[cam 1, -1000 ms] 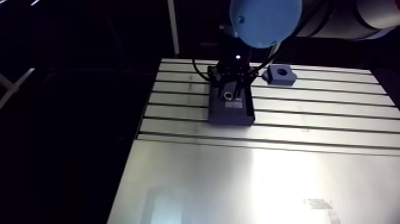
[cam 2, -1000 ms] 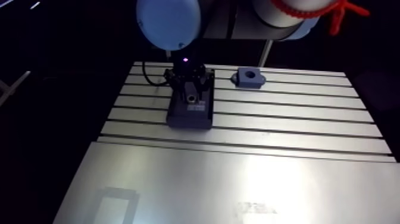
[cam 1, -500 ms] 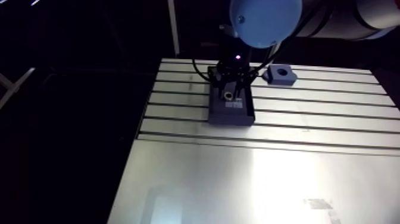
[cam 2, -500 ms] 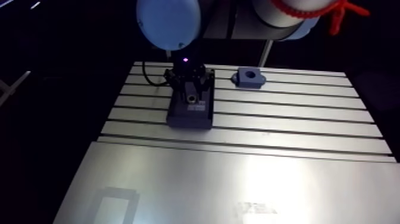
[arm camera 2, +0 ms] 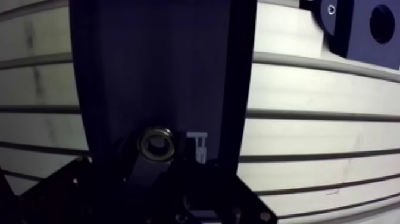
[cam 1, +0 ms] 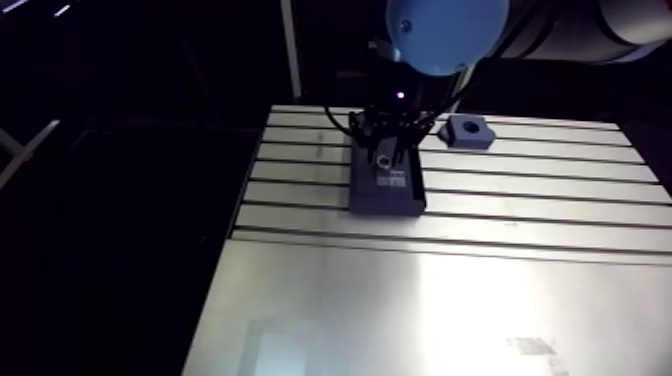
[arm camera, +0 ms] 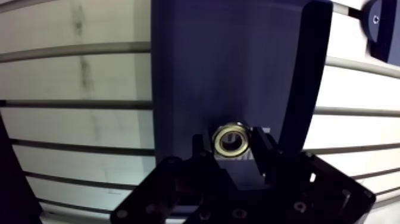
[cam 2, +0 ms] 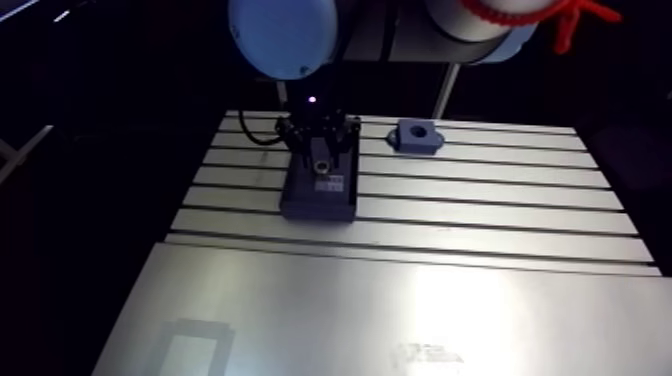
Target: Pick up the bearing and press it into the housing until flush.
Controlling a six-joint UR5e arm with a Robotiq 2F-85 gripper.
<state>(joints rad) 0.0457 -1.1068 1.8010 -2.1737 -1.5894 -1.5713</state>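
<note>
On the left, the dark navy rectangular plastic tray (cam 1: 388, 200) lies on the slotted aluminium table (cam 2: 500, 215). The black 2-finger gripper (arm camera: 231, 146) stands over the tray's far end. Its 2 fingers (arm camera: 263, 152) are closed on the small brass-and-steel ring bearing (arm camera: 230, 139), 1 on each side of the ring, inside the tray's walls. I cannot tell whether the ring is clear of the tray's floor.

The hold is on a narrow curved rim, so the main worry here is slip. If the pads bear off-centre, the ring can tilt or pop out and drop back into the tray. A sideways move begun too low would knock it against the tray's wall.

To the right of the tray and further back, well apart from it, sits the blue-grey square housing block with 1 round bore (cam 2: 419, 145). There the risk is cocking: a bearing that arrives tilted or off the bore's axis can jam partway instead of seating flush. I cannot tell whether the block is fastened; if it is loose, it may slide under the push.

Against the earlier frames, the whole arm view sits slightly lower, which means the camera has moved. The housing keeps its place relative to the tray. The gripper is over the same end of the tray, with the ring between its fingers as before.
</note>
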